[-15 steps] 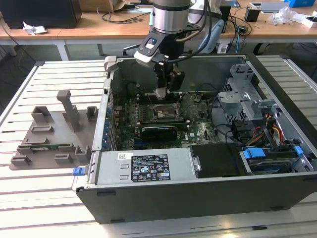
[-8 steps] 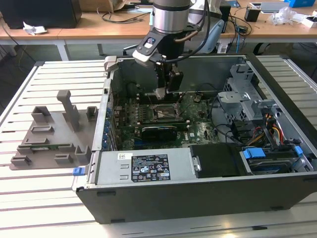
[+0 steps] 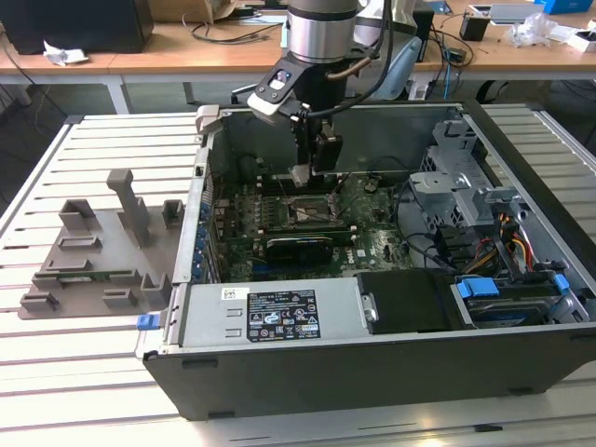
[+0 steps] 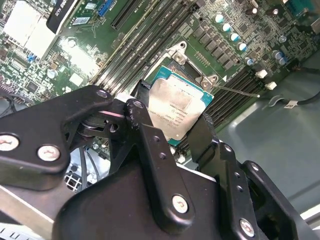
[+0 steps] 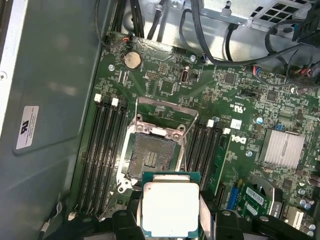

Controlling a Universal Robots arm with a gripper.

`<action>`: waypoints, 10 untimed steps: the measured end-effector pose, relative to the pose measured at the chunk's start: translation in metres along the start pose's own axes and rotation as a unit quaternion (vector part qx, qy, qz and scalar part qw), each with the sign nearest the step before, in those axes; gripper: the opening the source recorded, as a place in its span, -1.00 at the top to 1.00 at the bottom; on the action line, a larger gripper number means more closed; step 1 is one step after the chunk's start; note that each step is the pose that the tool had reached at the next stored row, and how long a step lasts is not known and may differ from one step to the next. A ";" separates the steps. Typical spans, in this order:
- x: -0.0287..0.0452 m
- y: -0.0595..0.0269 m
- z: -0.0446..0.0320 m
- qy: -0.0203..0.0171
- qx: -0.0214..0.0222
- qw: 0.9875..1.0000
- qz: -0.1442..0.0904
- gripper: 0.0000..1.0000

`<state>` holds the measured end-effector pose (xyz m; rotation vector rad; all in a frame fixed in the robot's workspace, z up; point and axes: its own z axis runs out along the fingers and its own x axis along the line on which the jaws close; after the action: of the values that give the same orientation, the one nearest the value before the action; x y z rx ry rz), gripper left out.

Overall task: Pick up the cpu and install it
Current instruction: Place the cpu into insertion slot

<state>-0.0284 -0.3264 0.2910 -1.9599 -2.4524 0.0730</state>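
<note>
Lit brightly and evenly from above in the exterior view, with the pale slatted table (image 3: 93,140) almost washed out, the computer case (image 3: 372,372) interior sunk in soft shade and all shadow edges diffuse. Lit softly in both wrist views too, with the metal top of the cpu (image 5: 171,210) (image 4: 175,112) blown out to white in the first and mildly shiny in the second, a whitish glare patch on the heatsink (image 5: 283,148) and a grey reflection across the case wall (image 5: 50,75). Darkened close to the lens by the black gripper (image 4: 172,122) links, glossy with small highlights on screw heads and slightly soft there.
</note>
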 end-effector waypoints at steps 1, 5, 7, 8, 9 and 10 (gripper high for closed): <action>0.0000 0.0000 0.0000 0.000 0.000 1.000 0.004 -0.09; 0.0000 0.0000 0.0000 0.000 0.000 1.000 0.015 -0.09; 0.0000 0.0000 0.0000 0.001 0.001 1.000 0.025 -0.09; 0.0000 0.0000 0.0000 0.001 0.001 1.000 0.029 -0.09; 0.0000 0.0000 0.0000 0.001 0.001 0.999 0.032 -0.09; 0.0000 0.0000 0.0000 0.001 0.001 0.999 0.035 -0.09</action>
<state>-0.0284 -0.3264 0.2910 -2.0444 -2.3804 0.0729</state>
